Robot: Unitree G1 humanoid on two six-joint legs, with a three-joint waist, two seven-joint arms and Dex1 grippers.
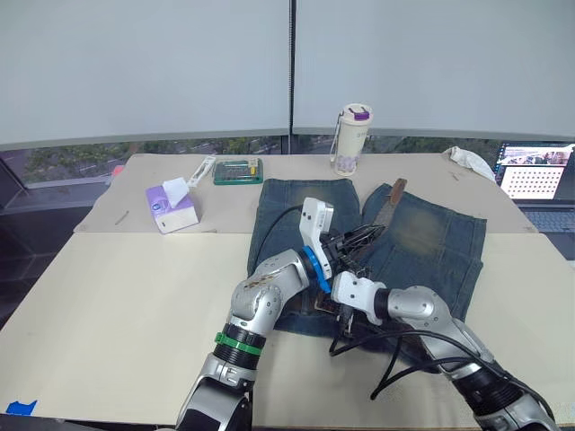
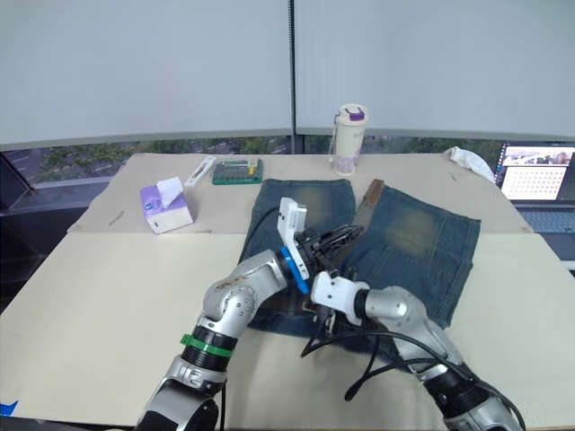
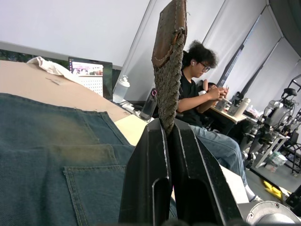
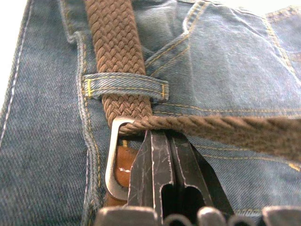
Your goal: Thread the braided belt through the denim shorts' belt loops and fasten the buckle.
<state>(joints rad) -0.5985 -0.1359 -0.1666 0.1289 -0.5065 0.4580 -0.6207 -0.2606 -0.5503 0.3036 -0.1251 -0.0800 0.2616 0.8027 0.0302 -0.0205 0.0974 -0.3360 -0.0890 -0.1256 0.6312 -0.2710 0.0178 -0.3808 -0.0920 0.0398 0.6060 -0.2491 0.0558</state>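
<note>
1. blue denim shorts [image 1: 422, 238]: flat on the table, waistband nearest the robot.
2. dark brown braided belt [image 4: 117, 52]: under a denim belt loop [image 4: 124, 85], doubled through the pale metal buckle [image 4: 113, 160].
3. left gripper [image 3: 170, 134]: pinches the belt's free end.
4. right gripper [image 4: 162, 141]: fingers together at the buckle; a hold cannot be told.
5. step, judged: fastening; next, draw the end through, snug.

Denim shorts [image 1: 422, 238] spread flat on table; braided belt [image 4: 115, 56] under a belt loop [image 4: 126, 84], through pale buckle [image 4: 112, 162], tip [image 1: 393, 196] raised over legs.
</note>
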